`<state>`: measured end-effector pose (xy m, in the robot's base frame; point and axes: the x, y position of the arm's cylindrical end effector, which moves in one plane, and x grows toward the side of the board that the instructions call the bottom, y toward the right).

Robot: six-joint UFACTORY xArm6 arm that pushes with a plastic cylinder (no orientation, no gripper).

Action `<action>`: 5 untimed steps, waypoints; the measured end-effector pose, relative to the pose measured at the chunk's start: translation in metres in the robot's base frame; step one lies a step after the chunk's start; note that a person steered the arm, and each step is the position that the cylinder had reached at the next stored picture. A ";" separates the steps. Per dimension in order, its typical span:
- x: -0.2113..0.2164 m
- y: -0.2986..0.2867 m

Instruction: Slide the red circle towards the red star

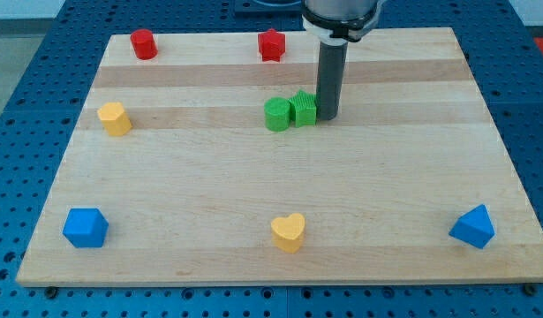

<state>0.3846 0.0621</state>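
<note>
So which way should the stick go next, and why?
Probably toward the view's top left. My tip sits beside the green blocks in the middle, far from the red circle at the board's top-left corner. It likely needs to get to the circle's left side, to push it rightward toward the red star.

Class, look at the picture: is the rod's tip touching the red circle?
No: my tip sits beside the green blocks mid-board, far from the red circle at the view's top left.
</note>
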 end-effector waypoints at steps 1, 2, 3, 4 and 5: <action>0.000 0.000; -0.010 0.015; -0.053 0.032; -0.077 0.011; -0.077 -0.069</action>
<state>0.3073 -0.0069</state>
